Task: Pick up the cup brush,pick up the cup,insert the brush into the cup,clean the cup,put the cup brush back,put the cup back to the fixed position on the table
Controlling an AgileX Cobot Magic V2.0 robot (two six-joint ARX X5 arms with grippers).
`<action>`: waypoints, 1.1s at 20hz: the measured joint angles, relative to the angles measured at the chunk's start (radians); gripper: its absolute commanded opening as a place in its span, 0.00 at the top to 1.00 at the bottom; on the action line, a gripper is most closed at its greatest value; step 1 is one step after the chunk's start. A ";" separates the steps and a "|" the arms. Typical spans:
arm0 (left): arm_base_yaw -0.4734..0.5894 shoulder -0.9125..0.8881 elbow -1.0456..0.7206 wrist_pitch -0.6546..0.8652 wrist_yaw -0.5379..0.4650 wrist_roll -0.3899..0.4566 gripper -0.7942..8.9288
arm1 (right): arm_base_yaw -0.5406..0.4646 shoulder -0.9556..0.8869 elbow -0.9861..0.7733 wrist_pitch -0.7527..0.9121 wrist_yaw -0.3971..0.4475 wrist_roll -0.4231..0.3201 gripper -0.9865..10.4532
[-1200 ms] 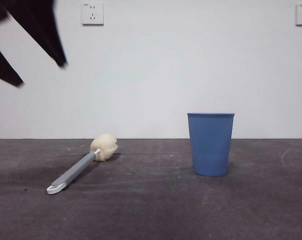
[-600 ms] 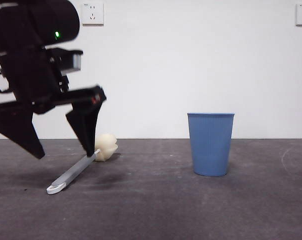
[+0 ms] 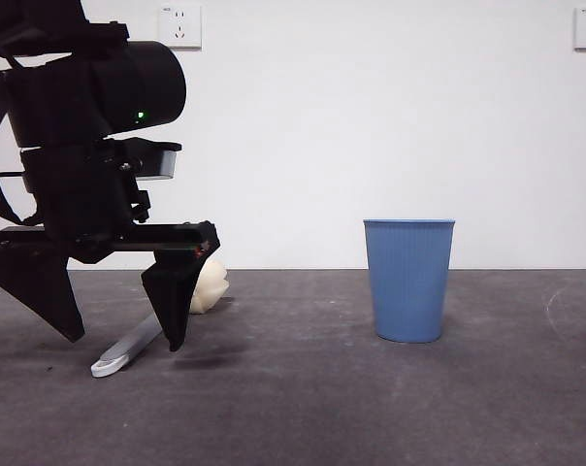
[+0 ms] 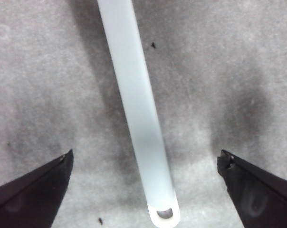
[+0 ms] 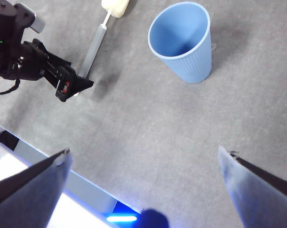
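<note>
Desk: I see a dark grey-brown matte desk (image 3: 303, 408) with faint scuffs, carrying everything; it fills the near ground of the front view.

Brush: the long cup brush with its straight grey handle (image 3: 128, 348) lies flat on the desk at the front view's left. Its white looped end is nearest to me and the handle runs away at a slant to the cream-yellow rounded sponge head, half hidden behind a black jaw.

Left pincer: my left pincer (image 3: 123, 342) has its two black jaws spread wide, one on each side of the brush handle. In the left wrist view the handle (image 4: 136, 114) runs between the jaws with bare desk showing on both sides, so I read no contact and nothing held. The tips hang low, close to the desk; whether they touch it I cannot tell.

Cup: the light blue ribbed plastic tumbler (image 3: 408, 280) stands upright on the desk, well apart from the brush and nearer to me than the sponge head. From the right wrist view I look into its mouth (image 5: 181, 40) and see only blue inner wall and floor.

Right pincer: my right pincer (image 5: 143, 164) hangs high above the desk, jaws wide apart, gripping nothing, with the cup and brush far beneath it.

Wall: a plain white wall with two white power sockets (image 3: 179, 26) near the top.
</note>
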 measured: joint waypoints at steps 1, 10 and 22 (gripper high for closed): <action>-0.003 0.000 0.000 -0.001 -0.001 -0.006 0.34 | 0.000 0.000 0.000 0.000 0.000 0.000 0.34; -0.027 0.032 0.000 -0.010 -0.024 -0.050 0.37 | 0.000 0.000 0.000 0.000 0.000 0.010 0.34; -0.029 0.032 0.006 -0.022 0.005 -0.071 0.87 | 0.000 0.000 0.000 0.000 0.000 0.011 0.34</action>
